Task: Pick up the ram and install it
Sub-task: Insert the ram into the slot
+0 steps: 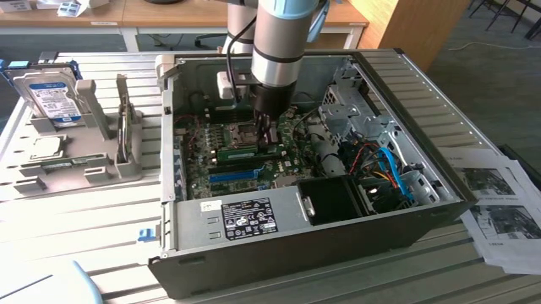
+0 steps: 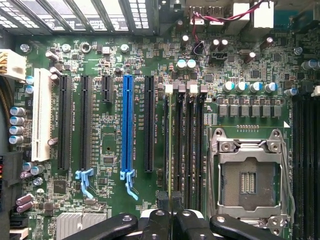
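Observation:
The ram [image 1: 239, 152] is a narrow green stick with a pale label. It stands on edge low over the motherboard [image 1: 279, 166] inside the open computer case. My gripper [image 1: 270, 142] reaches down from the arm and is shut on the ram near one end. In the wrist view the black fingertips [image 2: 162, 202] sit close together around my gripper's midpoint [image 2: 170, 207]. The ram's thin edge [image 2: 170, 150] runs along the row of black memory slots [image 2: 186, 145], between the black expansion slot and the empty processor socket [image 2: 247, 175]. Whether it sits fully down in a slot I cannot tell.
A blue expansion slot [image 2: 127, 125] and a white slot [image 2: 41, 115] lie beside the memory slots. The case walls [image 1: 422, 107], drive cage and cables [image 1: 384, 168] close in around the arm. A grey stand [image 1: 93, 158] at the exterior view's left holds a hard drive [image 1: 50, 95] and a processor chip [image 1: 47, 147]. Papers [image 1: 498, 202] lie at the right.

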{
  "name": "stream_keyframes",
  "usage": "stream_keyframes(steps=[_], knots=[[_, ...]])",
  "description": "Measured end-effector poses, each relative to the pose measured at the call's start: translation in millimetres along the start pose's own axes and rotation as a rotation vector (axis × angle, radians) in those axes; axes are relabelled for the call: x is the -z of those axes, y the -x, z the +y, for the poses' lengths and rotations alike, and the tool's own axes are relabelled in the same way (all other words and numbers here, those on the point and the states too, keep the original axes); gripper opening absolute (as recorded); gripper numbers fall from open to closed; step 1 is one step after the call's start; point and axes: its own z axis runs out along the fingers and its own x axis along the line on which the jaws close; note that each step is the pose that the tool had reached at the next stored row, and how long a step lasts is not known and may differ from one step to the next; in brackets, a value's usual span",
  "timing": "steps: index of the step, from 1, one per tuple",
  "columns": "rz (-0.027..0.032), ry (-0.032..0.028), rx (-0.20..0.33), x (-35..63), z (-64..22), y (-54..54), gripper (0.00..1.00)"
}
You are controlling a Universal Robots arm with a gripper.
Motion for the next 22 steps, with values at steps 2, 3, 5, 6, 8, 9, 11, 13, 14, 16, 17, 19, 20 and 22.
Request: stream_keyframes(steps=[2, 3, 5, 6, 8, 9, 11, 13, 14, 16, 17, 19, 20, 22], knots=[[0.0, 0.0, 0.0, -0.5, 0.0, 0.0, 0.11], [0.0, 0.0, 0.0, -0.7, 0.0, 0.0, 0.11], [0.0001, 0.0, 0.0, -1.0, 0.0, 0.0, 0.11], [0.0001, 0.0, 0.0, -1.0, 0.0, 0.0, 0.11], [0.0001, 0.0, 0.0, -1.1, 0.0, 0.0, 0.11], [0.0, 0.0, 0.0, -1.1, 0.0, 0.0, 0.11], [0.0, 0.0, 0.0, -1.1, -0.1, 0.0, 0.11], [0.0, 0.0, 0.0, -1.1, -0.1, 0.0, 0.11], [-0.0001, -0.0001, 0.0, -1.1, -0.1, 0.0, 0.12], [-0.0001, -0.0001, 0.0, -1.1, -0.1, 0.0, 0.12], [-0.0001, -0.0001, 0.0, -1.1, -0.1, 0.0, 0.18], [-0.0001, -0.0001, 0.0, -1.1, -0.1, 0.0, 0.18], [-0.0001, 0.0, 0.0, -1.1, -0.1, 0.0, 0.18], [-0.0001, 0.0, 0.0, -1.1, -0.1, 0.0, 0.18]])
